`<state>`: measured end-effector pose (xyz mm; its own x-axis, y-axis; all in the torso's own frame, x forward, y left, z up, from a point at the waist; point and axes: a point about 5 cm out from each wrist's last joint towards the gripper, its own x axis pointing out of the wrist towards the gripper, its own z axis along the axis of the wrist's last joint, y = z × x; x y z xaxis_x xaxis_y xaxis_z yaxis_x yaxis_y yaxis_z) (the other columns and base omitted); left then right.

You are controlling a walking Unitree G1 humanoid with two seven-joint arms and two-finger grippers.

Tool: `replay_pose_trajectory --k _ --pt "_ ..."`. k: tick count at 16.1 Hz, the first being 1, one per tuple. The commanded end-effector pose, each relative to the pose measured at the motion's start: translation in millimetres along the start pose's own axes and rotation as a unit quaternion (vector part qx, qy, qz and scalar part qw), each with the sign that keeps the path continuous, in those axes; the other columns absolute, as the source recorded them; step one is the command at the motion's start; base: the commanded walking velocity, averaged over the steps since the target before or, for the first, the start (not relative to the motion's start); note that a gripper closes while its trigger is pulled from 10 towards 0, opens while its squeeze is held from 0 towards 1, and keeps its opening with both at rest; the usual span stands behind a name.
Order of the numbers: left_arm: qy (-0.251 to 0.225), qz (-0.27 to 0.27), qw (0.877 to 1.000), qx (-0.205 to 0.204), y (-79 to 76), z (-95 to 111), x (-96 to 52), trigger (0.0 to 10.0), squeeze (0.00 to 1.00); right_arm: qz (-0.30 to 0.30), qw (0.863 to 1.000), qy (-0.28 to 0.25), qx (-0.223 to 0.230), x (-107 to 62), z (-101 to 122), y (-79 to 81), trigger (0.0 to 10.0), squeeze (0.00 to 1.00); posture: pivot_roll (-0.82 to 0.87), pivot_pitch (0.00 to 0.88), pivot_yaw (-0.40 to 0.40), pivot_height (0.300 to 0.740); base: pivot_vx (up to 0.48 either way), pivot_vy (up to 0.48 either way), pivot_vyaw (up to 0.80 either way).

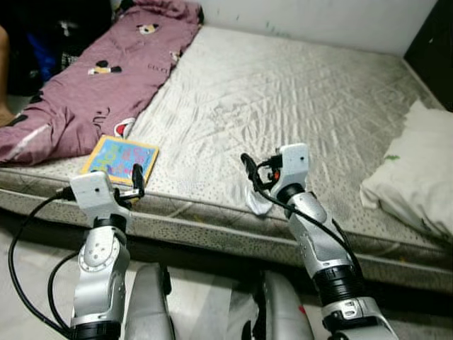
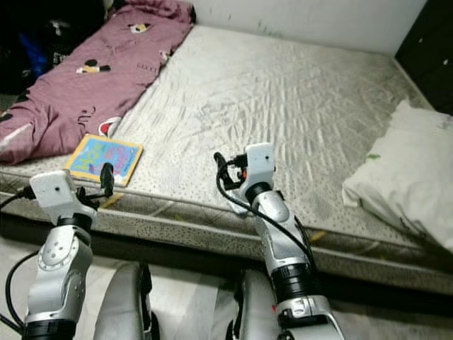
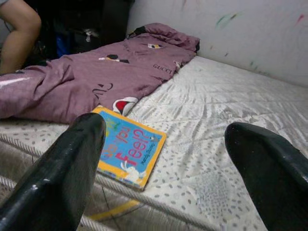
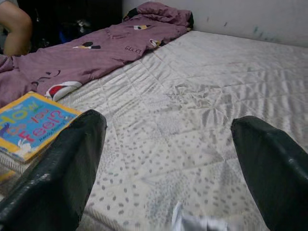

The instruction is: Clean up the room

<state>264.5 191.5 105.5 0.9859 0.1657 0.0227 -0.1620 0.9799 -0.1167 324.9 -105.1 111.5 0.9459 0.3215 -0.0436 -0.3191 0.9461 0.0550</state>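
A colourful picture book (image 1: pixel 120 159) lies flat on the near left edge of the bare mattress (image 1: pixel 283 92), just in front of a rumpled purple blanket (image 1: pixel 106 78). My left gripper (image 1: pixel 136 177) hovers open at the mattress edge, close before the book (image 3: pixel 127 149), with nothing between its fingers (image 3: pixel 72 163). My right gripper (image 1: pixel 248 168) is open over the near edge at the middle. Right under it a small white cloth (image 1: pixel 258 204) hangs at the edge. In the right wrist view the book (image 4: pixel 29 122) lies off to one side.
A white pillow (image 1: pixel 417 170) rests on the mattress's right side. A person's leg (image 3: pixel 19 24) shows beyond the blanket at the far left. Dark furniture (image 1: pixel 433 42) stands at the back right. A white wall (image 1: pixel 318 18) runs behind the bed.
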Motion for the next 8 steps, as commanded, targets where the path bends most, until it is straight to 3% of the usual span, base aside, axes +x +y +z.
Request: replay_pose_trajectory --k 1,8 --pt "-0.004 0.0 1.0 0.002 -2.7 2.3 1.8 10.0 0.0 0.004 1.0 0.002 0.0 1.0 1.8 -0.9 10.0 0.0 -0.03 0.0 -0.085 0.548 0.0 0.0 0.0" --pt "-0.01 -0.003 1.0 0.005 -1.1 4.9 2.5 10.0 0.0 0.007 1.0 0.001 -0.01 2.7 2.4 0.1 10.0 0.0 -0.02 0.0 -0.084 0.548 0.0 0.0 0.0"
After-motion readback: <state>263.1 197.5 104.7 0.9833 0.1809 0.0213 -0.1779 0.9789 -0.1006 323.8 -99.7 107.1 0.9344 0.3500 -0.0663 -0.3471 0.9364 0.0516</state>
